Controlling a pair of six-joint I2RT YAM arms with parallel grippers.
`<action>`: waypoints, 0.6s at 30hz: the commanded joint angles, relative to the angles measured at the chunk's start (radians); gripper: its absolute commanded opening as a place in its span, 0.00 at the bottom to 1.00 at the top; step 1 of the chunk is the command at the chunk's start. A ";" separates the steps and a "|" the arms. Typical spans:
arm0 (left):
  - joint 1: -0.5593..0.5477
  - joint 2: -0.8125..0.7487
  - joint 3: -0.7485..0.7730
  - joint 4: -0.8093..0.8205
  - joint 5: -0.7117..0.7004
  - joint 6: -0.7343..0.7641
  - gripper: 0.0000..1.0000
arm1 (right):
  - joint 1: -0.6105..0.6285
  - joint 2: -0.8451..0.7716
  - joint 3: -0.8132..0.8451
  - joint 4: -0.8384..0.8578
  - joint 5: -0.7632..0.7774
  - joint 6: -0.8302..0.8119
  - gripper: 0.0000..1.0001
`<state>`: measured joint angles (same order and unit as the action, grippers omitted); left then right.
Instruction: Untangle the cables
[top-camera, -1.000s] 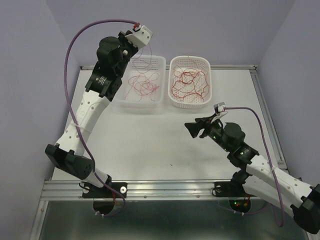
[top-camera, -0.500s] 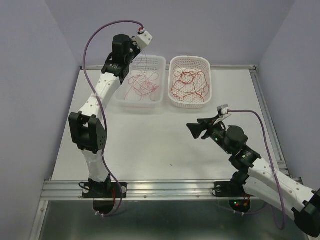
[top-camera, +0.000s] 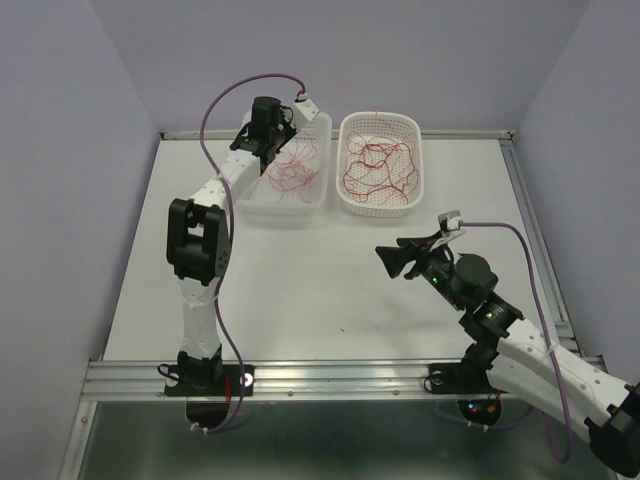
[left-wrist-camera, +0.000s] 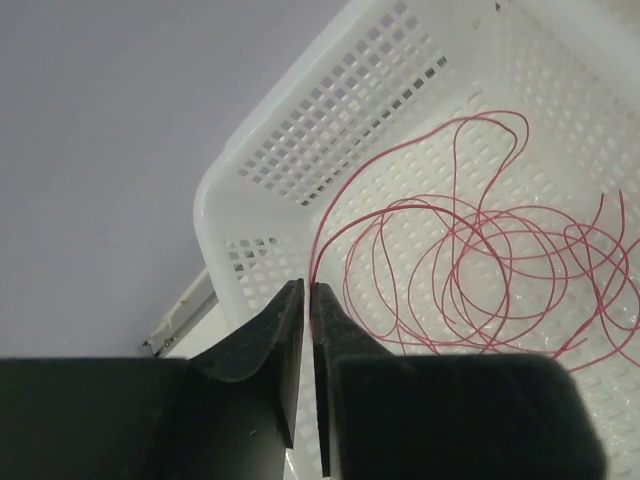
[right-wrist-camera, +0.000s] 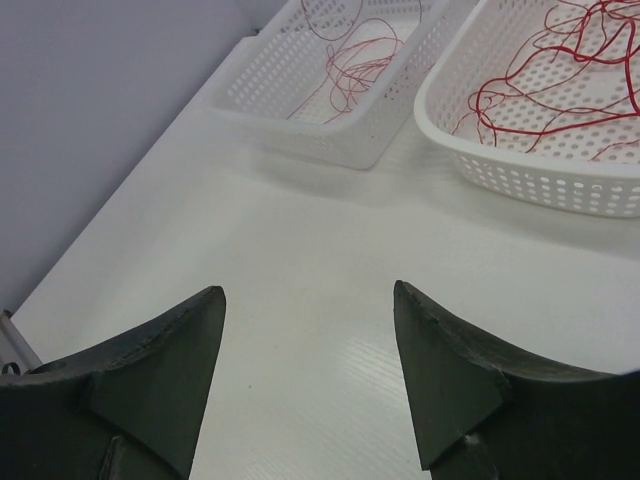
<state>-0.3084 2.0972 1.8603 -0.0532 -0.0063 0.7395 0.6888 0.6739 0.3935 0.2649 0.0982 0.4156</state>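
- Cables (top-camera: 378, 165) sit in two lots. Most lie as a dense red mass in the right basket (top-camera: 380, 210); fewer, looser loops (top-camera: 285, 172) lie in the left basket (top-camera: 280, 207). The baskets stand side by side at the far side of the table (top-camera: 300, 290).
- Above the far end of the left basket: left gripper (left-wrist-camera: 308, 285), jaws almost together, only a thin slit between them.
- Two lengths of strand (left-wrist-camera: 325, 225) climb from the loops right up to the fingertips. Cannot tell whether they are pinched or lying loose in the slit.
- From the tips the two lengths run straight out and down into the basket, then curl into the loops.
- Over bare table on the near side of the baskets, well apart from both: right gripper (right-wrist-camera: 306, 290), jaws wide apart, nothing between them.
- Key relation: the mass in the right basket lies ahead of the right jaws and off to their right. It has no single long axis and spreads along the basket's length, away from the arm bases.
- Judgement: this looks like drop-off of a separated strand, with the next pick due from the right basket. Overhead, the right gripper is clearly nearer. The right one has open jaws and a free line in.
- Risk: a hair-fine strand may cling to a pad and trail out.
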 joint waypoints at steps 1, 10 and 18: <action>-0.003 -0.063 -0.007 0.046 0.034 -0.012 0.27 | 0.005 -0.011 -0.018 0.053 0.017 0.005 0.73; -0.003 -0.131 -0.019 0.007 0.057 -0.025 0.55 | 0.006 -0.019 -0.013 0.056 -0.003 0.003 0.74; 0.008 -0.333 -0.188 0.048 0.175 -0.100 0.62 | 0.005 -0.022 -0.012 0.056 0.014 -0.006 0.90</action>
<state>-0.3073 1.9343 1.7393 -0.0628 0.0757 0.6952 0.6888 0.6655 0.3912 0.2672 0.0975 0.4156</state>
